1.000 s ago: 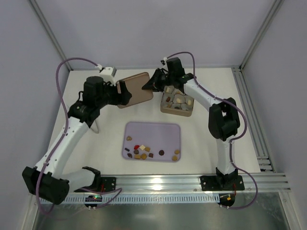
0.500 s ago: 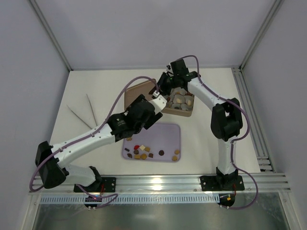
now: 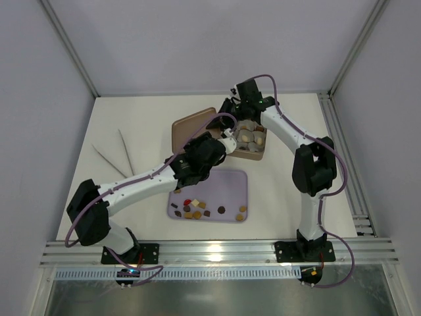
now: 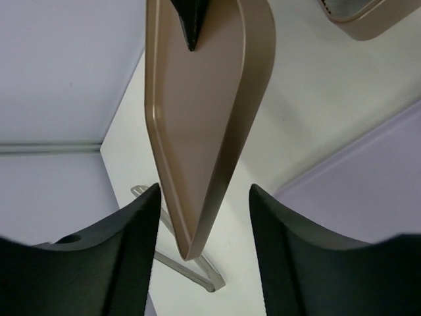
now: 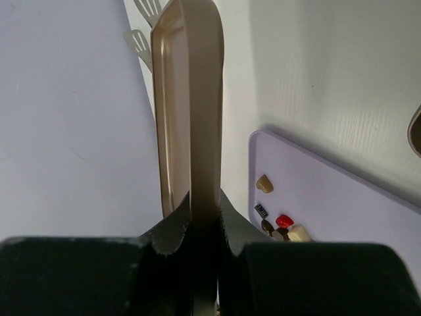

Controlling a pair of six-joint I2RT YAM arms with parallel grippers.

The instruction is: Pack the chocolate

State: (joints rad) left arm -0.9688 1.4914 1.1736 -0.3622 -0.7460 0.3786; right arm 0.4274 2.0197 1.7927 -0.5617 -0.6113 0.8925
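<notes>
The chocolate pieces (image 3: 197,210) lie on a lavender tray (image 3: 223,181); more sit in a brown box (image 3: 253,153). My right gripper (image 3: 230,112) is shut on the right edge of the flat brown lid (image 3: 191,125) and holds it tilted. In the right wrist view the gripper (image 5: 205,197) pinches the lid's rim (image 5: 191,99), and a red piece (image 5: 284,220) and a cream piece (image 5: 264,184) show on the tray (image 5: 342,197). My left gripper (image 3: 227,139) is open; in its view (image 4: 204,191) the jaws straddle the lid's near corner (image 4: 197,118) and are closing.
Metal tongs (image 3: 115,155) lie on the white table left of the lid; they also show in the left wrist view (image 4: 194,271). The box stands right of the lid, behind the tray. An aluminium rail (image 3: 342,151) runs along the table's right side.
My left arm has swung from the lid's left side to its near left corner, uncovering the tongs. The right gripper has kept hold of the lid, which has shifted slightly.
</notes>
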